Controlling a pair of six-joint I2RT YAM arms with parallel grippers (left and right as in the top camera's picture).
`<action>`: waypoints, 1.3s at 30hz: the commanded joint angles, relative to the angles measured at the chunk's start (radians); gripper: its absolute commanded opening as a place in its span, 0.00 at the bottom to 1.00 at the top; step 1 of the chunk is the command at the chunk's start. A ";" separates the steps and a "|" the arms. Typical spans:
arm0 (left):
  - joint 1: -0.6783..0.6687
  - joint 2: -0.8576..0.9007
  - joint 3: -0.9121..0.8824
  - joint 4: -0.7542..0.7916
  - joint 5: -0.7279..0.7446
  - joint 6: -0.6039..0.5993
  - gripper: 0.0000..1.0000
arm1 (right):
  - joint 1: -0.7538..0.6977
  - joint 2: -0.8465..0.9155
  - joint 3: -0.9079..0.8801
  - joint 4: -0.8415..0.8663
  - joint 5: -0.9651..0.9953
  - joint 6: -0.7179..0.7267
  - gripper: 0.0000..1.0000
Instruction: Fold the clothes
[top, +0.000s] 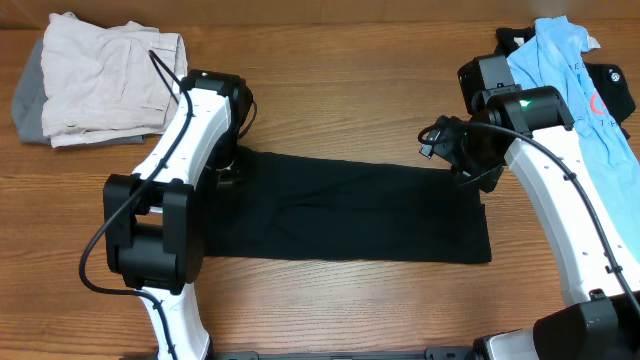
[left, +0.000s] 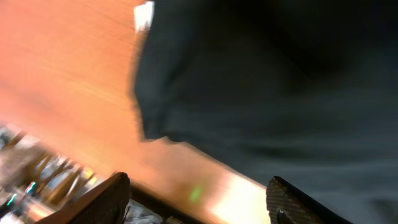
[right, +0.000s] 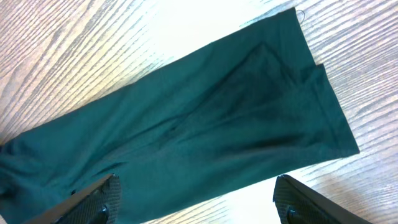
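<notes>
The clothes' black shirt (top: 345, 208) lies flat on the table as a long folded band. My left gripper (top: 226, 172) is over its left end, partly hidden under the arm. In the blurred left wrist view the gripper (left: 199, 194) is open with nothing between the fingers, and the black shirt (left: 267, 81) lies beyond it with a small white patch (left: 144, 15) at its edge. My right gripper (top: 462, 168) hovers over the shirt's upper right corner. It (right: 196, 200) is open and empty above the black shirt (right: 205, 124). A light blue polo (top: 565, 70) lies at the far right.
A pile of beige garments (top: 105, 80) on a grey one (top: 28, 100) sits at the back left corner. Bare wooden table (top: 340, 300) runs along the front of the shirt. Something black (top: 615, 90) lies under the polo.
</notes>
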 joint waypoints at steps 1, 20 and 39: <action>0.004 -0.025 0.005 0.061 0.228 0.175 0.75 | -0.002 -0.013 -0.005 0.020 0.006 -0.014 0.83; -0.014 -0.024 -0.143 0.320 0.311 0.224 0.04 | -0.056 0.055 -0.345 0.379 0.047 -0.014 0.04; 0.106 -0.024 -0.333 0.514 0.267 0.224 0.08 | -0.089 0.261 -0.346 0.416 0.047 -0.014 0.04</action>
